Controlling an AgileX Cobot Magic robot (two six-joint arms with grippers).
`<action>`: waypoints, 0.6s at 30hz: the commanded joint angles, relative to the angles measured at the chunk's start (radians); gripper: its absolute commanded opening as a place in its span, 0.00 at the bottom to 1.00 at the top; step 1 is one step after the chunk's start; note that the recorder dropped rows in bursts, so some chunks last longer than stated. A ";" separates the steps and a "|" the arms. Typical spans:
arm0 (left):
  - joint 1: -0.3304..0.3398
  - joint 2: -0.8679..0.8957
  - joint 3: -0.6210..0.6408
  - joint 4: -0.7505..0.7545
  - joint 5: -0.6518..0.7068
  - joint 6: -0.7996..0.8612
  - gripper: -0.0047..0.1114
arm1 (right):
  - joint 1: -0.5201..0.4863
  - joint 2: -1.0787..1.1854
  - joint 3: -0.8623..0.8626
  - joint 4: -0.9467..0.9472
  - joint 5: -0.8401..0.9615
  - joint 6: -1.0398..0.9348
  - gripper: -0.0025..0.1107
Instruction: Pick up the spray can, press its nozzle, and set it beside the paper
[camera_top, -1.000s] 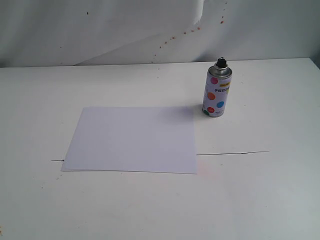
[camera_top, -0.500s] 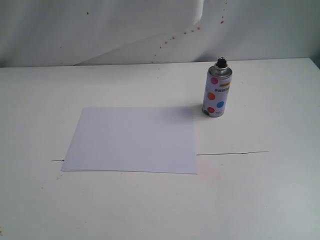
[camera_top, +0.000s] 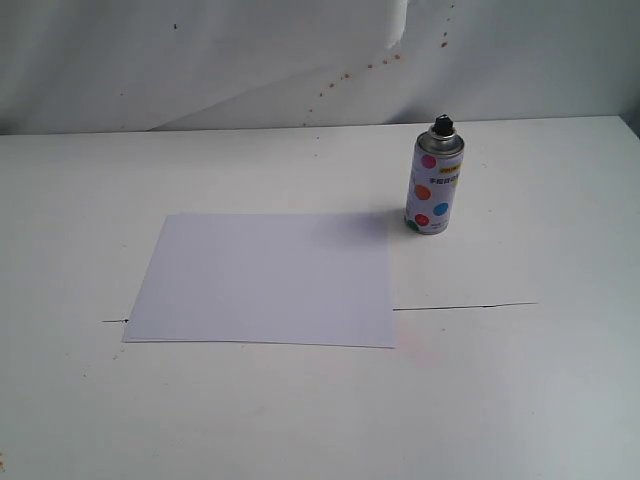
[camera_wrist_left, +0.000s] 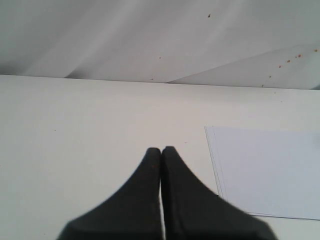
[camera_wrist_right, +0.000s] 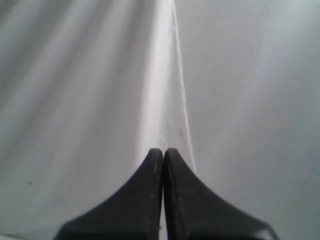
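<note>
The spray can, white with coloured dots and a yellow label strip, stands upright on the white table just past the paper's far right corner. Its small black nozzle tops the silver dome. The paper lies flat in the middle of the table; its near corner also shows in the left wrist view as the paper. Neither arm appears in the exterior view. My left gripper is shut with nothing in it, over bare table beside the paper. My right gripper is shut and empty, facing a white draped backdrop.
A white cloth backdrop with small red and orange specks hangs behind the table. A thin dark line runs across the tabletop to the right of the paper. The table's right edge lies well to the right of the can.
</note>
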 joint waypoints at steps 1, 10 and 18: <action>-0.003 -0.004 0.005 0.000 -0.011 0.000 0.04 | -0.005 0.124 -0.017 -0.018 0.012 -0.011 0.02; -0.003 -0.004 0.005 0.000 -0.011 0.000 0.04 | -0.005 0.260 0.008 -0.018 0.011 -0.011 0.02; -0.003 -0.004 0.005 0.000 -0.011 0.000 0.04 | -0.005 0.301 0.111 -0.018 -0.048 -0.011 0.02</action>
